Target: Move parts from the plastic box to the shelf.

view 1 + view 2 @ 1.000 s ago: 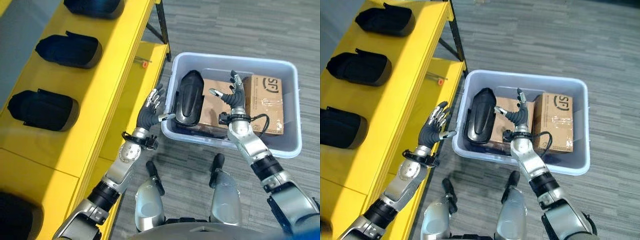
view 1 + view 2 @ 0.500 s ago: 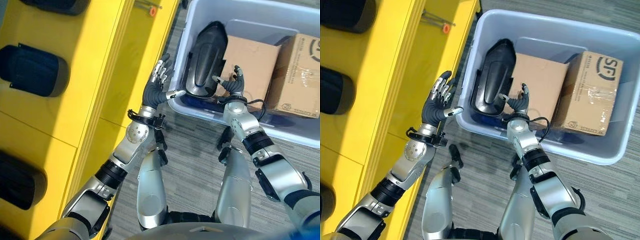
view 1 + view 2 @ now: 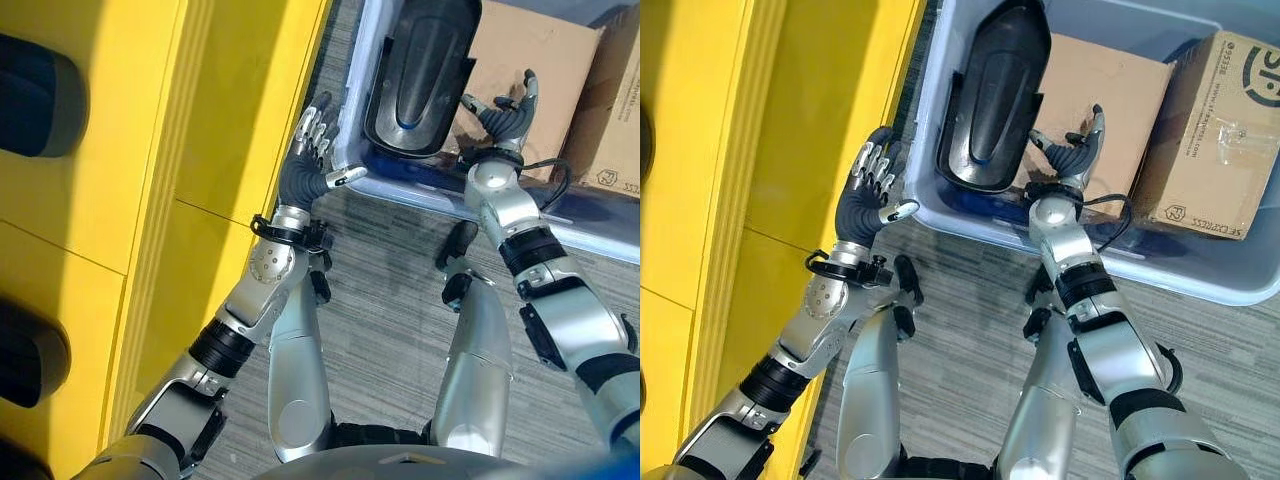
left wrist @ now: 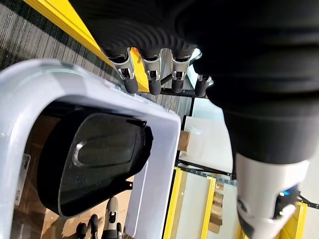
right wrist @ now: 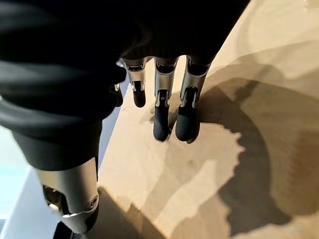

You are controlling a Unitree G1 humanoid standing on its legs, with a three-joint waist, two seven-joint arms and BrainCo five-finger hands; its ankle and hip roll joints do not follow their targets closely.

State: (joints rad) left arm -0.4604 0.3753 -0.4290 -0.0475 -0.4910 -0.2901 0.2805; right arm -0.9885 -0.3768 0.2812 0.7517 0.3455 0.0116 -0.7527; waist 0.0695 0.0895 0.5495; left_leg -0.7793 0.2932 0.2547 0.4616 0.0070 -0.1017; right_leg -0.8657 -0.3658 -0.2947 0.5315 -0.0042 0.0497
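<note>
The black part leans in the plastic box, beside the yellow shelf. Left hand and right hand flank it, fingers spread, empty (close both evenly, lift level).

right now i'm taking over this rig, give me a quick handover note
Left hand: open, outside the plastic box, by its near left corner.
Right hand: open, inside the box over a flat cardboard box, beside the black part.
The black part stands in the box, ungripped. A second cardboard box sits to its right.
Done: other black parts lie on the yellow shelf.
Left: grasp this part and shelve it.
</note>
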